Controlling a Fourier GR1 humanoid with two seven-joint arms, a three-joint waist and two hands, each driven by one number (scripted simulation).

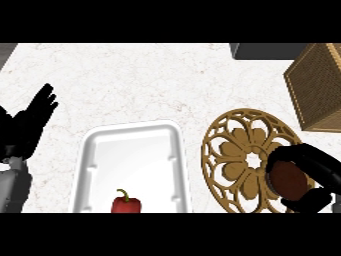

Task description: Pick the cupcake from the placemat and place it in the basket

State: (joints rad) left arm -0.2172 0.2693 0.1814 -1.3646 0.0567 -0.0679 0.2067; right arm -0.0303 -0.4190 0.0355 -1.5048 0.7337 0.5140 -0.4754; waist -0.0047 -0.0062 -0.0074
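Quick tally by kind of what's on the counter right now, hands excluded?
Cupcake, in the right robot hand: 1
Placemat: 1
Basket: 1
White tray: 1
Red pepper: 1
Dark grey box, at the far edge: 1
Total: 6

left hand (19, 125): open, fingers up, resting at left edge | right hand (317, 172): curled round cupcake (289, 181), low right

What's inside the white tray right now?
A red pepper lies at the near end of the tray; the picture's lower edge cuts off its bottom. The rest shows bare.
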